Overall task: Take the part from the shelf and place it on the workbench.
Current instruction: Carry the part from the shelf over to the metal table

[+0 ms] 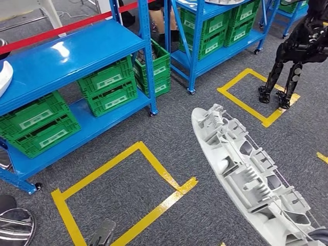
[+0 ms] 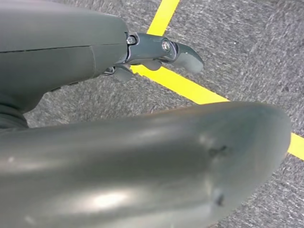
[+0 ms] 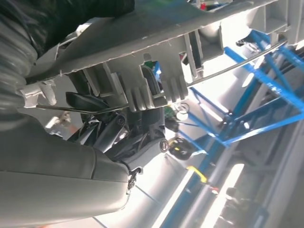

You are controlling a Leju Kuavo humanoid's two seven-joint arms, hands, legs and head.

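Carrying the ribbed grey plastic part (image 1: 247,169) at lower right, right hand (image 3: 118,133) grasping it for transport; left hand (image 2: 161,50) hanging released.

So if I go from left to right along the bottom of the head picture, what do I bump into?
Shiny silver arm → left hand → yellow tape square → big grey part.

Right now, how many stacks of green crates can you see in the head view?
6, though more may be hidden: two on the near shelf's bottom tier, one behind its post, two on the far shelf, one on the shelf beyond it.
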